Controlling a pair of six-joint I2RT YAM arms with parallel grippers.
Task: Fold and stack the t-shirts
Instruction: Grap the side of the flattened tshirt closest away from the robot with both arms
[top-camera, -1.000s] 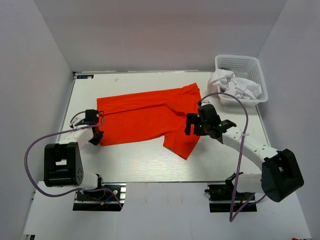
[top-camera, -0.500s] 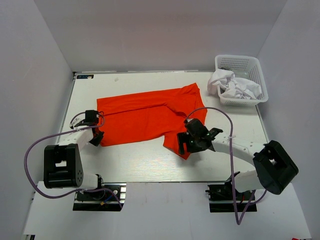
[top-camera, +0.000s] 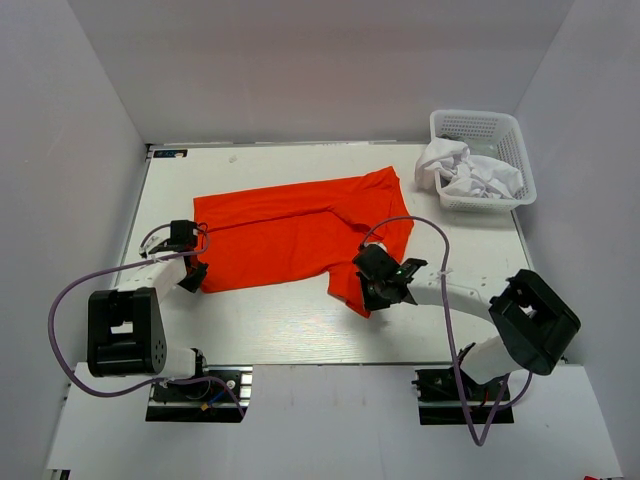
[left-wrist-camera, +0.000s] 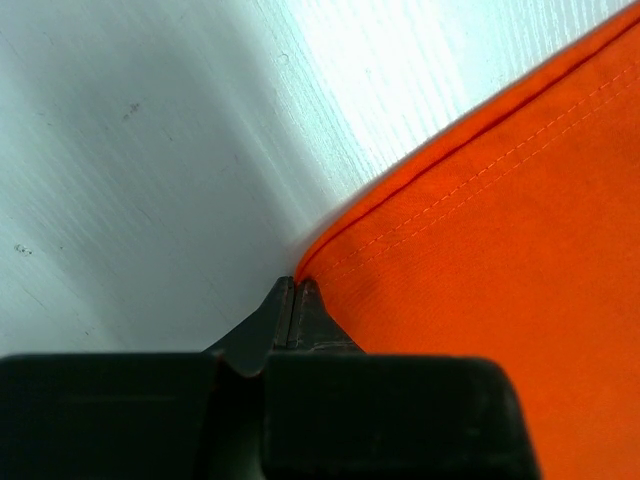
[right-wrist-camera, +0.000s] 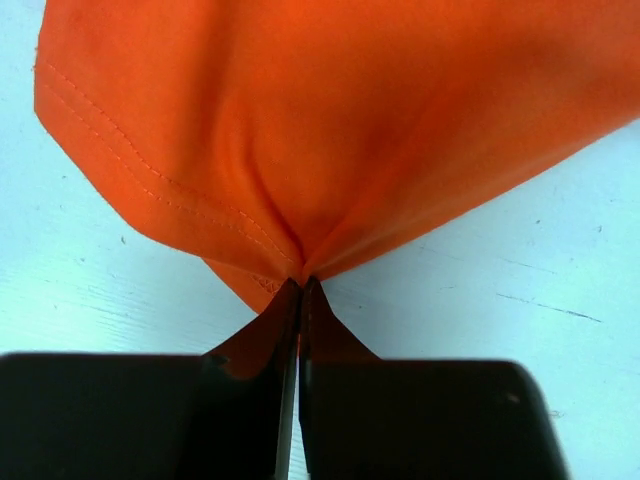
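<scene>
An orange-red t-shirt (top-camera: 300, 235) lies spread on the white table (top-camera: 280, 320), with one flap reaching toward the near edge. My left gripper (top-camera: 193, 271) sits at the shirt's near-left corner. In the left wrist view that gripper (left-wrist-camera: 296, 287) is shut, its tips pinching the hemmed corner of the shirt (left-wrist-camera: 500, 230). My right gripper (top-camera: 362, 294) is at the tip of the near flap. Seen from the right wrist, it (right-wrist-camera: 301, 284) is shut on the shirt's cloth (right-wrist-camera: 330, 120), which puckers into the tips. White t-shirts (top-camera: 470, 175) lie crumpled in the basket.
A white lattice basket (top-camera: 478, 124) stands at the back right corner of the table. Grey walls close in the left, back and right sides. Both arm bases and their purple cables sit along the near edge.
My right arm swung down and left from the shirt's right side to the tip of the near flap and shut on the cloth. The left gripper stayed put.
</scene>
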